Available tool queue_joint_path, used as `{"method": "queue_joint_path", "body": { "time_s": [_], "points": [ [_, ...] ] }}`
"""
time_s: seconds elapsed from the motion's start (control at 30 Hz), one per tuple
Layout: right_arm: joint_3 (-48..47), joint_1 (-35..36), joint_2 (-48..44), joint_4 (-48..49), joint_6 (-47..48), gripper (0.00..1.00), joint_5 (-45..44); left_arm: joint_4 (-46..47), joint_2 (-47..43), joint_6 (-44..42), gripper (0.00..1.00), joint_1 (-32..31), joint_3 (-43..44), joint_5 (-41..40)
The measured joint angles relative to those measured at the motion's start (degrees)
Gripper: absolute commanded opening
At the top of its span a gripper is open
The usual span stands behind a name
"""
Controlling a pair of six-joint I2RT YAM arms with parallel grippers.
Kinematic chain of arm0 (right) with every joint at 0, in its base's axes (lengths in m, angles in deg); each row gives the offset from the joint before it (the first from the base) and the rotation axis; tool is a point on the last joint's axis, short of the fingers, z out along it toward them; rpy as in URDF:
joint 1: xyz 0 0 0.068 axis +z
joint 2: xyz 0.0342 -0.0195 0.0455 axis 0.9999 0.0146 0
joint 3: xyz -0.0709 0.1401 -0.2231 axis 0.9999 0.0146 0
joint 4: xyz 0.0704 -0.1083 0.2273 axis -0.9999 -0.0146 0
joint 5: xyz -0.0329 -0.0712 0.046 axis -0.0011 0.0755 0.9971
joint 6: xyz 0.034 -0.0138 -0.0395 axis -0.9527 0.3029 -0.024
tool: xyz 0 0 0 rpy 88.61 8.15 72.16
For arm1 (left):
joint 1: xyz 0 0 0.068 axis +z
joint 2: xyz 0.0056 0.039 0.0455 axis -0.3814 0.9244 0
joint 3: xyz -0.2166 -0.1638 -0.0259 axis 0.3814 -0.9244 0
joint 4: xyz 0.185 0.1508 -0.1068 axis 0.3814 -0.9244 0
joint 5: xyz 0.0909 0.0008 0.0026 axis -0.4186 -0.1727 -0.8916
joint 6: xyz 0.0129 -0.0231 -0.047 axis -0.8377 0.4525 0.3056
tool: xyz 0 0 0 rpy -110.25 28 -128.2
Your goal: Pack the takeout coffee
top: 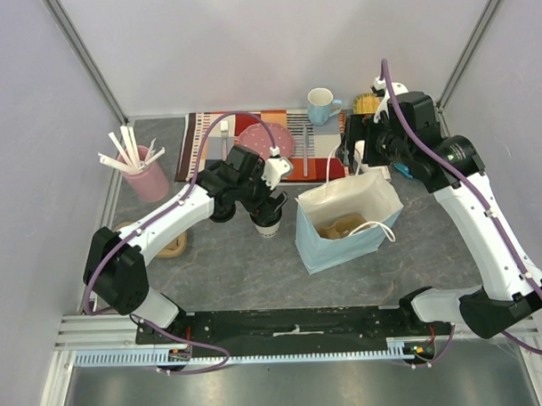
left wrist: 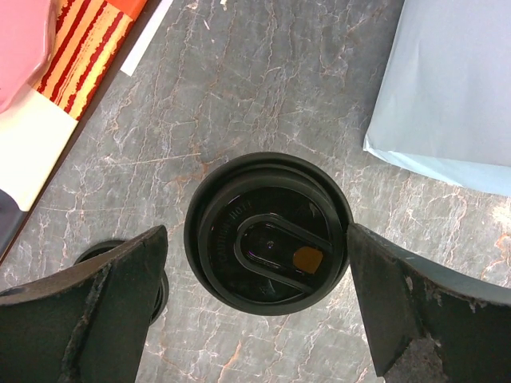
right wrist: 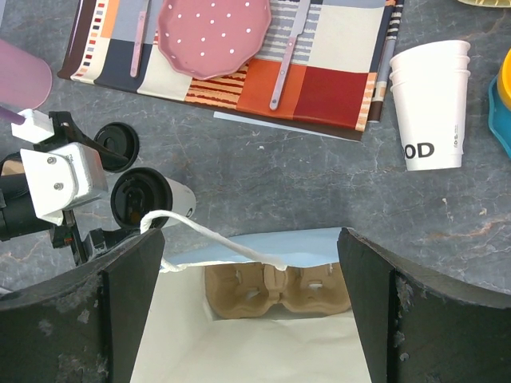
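The takeout coffee (left wrist: 267,231) is a cream paper cup with a black lid on it, standing on the grey marbled table just left of the light blue paper bag (top: 347,223). My left gripper (left wrist: 255,231) hangs open straight above it, one finger on each side of the lid and neither touching. From the top the cup (top: 269,225) shows under that gripper (top: 268,208). My right gripper (right wrist: 249,235) is open above the far rim of the bag (right wrist: 263,247), holding nothing. A brown cardboard cup carrier (right wrist: 275,287) lies in the bottom of the bag. The lidded cup (right wrist: 148,199) stands beside the bag.
A spare black lid (right wrist: 116,144) lies left of the cup. A stack of lidless paper cups (right wrist: 431,104) stands at the right. Behind are a striped placemat (top: 206,134) with a pink plate (top: 267,141) and cutlery, a blue mug (top: 320,104) and a pink holder of white sticks (top: 145,176).
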Motion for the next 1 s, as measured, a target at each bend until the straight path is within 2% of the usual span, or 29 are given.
{"method": "queue_joint_path", "body": {
  "time_s": [0.63,0.83,1.0],
  "points": [
    [0.4,0.0,0.0,0.9,-0.7,0.98,1.9,-0.1,0.0,0.3,1.0,0.0,-0.9,4.1],
    [0.1,0.0,-0.5,4.6,3.0,0.98,8.1,-1.9,-1.7,0.2,1.0,0.1,2.0,4.8],
    [-6.1,0.4,2.2,7.1,8.7,0.98,17.2,-4.4,-6.9,1.1,1.0,1.8,3.3,7.6]
  ]
}}
